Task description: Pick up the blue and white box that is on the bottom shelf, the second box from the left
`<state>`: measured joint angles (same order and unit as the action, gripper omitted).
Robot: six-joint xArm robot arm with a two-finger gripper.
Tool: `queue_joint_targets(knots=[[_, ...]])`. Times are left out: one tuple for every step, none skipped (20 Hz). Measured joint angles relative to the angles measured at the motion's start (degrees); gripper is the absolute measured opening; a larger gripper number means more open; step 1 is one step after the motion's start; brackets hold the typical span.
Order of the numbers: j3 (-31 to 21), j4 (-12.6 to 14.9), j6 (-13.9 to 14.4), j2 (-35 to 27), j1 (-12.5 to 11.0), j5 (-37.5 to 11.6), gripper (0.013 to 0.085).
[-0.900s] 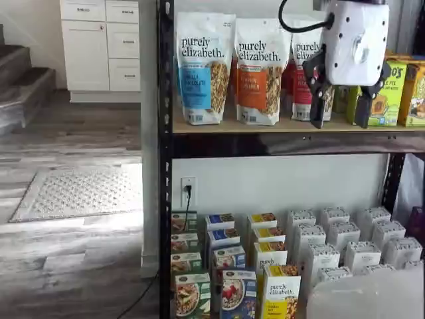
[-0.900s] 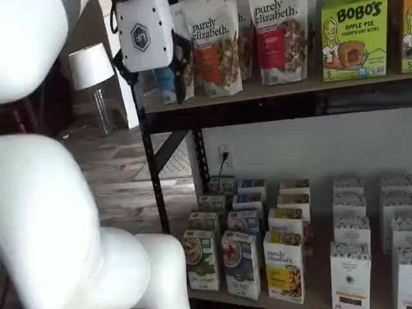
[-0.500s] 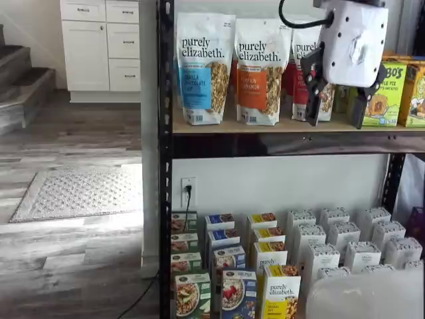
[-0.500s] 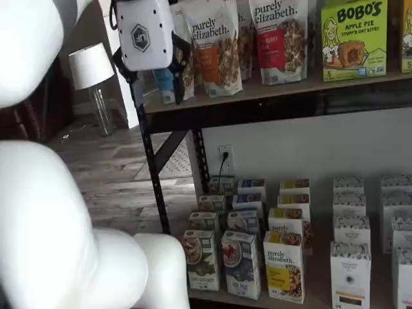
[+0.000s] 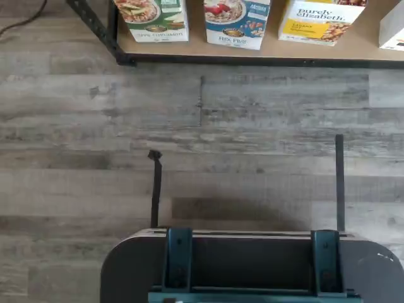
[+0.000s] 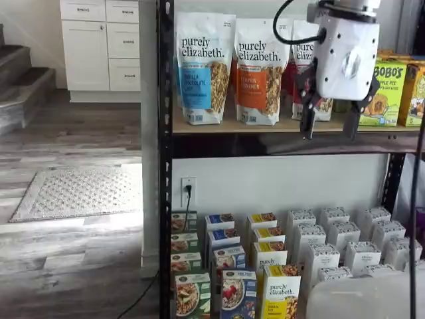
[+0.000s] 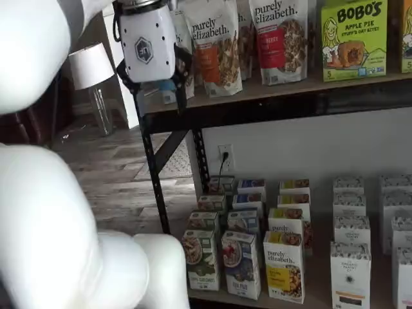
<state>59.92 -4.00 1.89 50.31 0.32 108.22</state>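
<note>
1. Gripper [image 6: 329, 129]: its white body hangs high in both shelf views, in front of the upper wooden tier, and its two black fingers [image 6: 308, 119] point down with a plain gap between them, so it stands apart and holds nothing.
2. In a shelf view the same gripper [image 7: 154, 90] shows its white body face-on, with the arm's large white links filling the 8 o'clock part of the picture.
3. The blue and white box [image 6: 239, 294] stands upright at the front of the bottom shelf [image 7: 309, 299], well below the gripper, towards 7 o'clock of it.
4. A green-and-white box [image 6: 192, 294] stands just beside it at its 9 o'clock, and a yellow-and-white "purely elizabeth" box [image 6: 281, 292] at its 3 o'clock.
5. The wrist view shows the fronts of the same three boxes at the shelf's edge, the blue and white box [image 5: 235, 22] in the middle, with grey wooden floor [image 5: 202, 139] before them.
6. Pouches of granola [image 6: 202, 66] stand on the upper tier behind the gripper, and white boxes [image 6: 342, 236] fill the rest of the bottom shelf.
</note>
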Motion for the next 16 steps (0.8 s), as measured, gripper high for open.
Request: queue_joint_targets(knots=[[-0.8, 0.6, 0.4, 0.2, 0.7, -0.7, 0.085], [-1.6, 1.0, 0.8, 0.4, 1.2, -1.4, 0.085], [-2.3, 1.3, 1.1, 0.7, 1.6, -2.2, 0.085], [-3.2, 1.5, 1.3, 0.9, 1.8, -3.0, 0.085], [-4.0, 1.5, 1.4, 1.1, 1.9, -3.7, 0.085], [-4.7, 1.7, 1.5, 1.3, 2.1, -4.4, 0.085], [-5.5, 1.7, 1.6, 1.5, 2.2, -5.1, 0.085], [-6.2, 1.8, 1.6, 1.6, 2.3, -5.8, 0.085], [-7.0, 1.8, 1.7, 1.7, 2.3, -6.4, 0.085], [-7.6, 1.6, 1.7, 1.7, 2.3, -6.9, 0.085], [-8.4, 1.6, 1.8, 1.7, 2.4, -7.4, 0.085], [-9.1, 1.5, 1.8, 1.7, 2.4, -8.0, 0.085], [-9.8, 1.5, 1.8, 1.7, 2.5, -8.6, 0.085], [-10.6, 1.5, 1.9, 1.7, 2.6, -9.3, 0.085], [-11.3, 1.6, 1.9, 1.8, 2.7, -9.9, 0.085], [-12.2, 1.7, 1.9, 1.8, 2.7, -10.8, 0.085]])
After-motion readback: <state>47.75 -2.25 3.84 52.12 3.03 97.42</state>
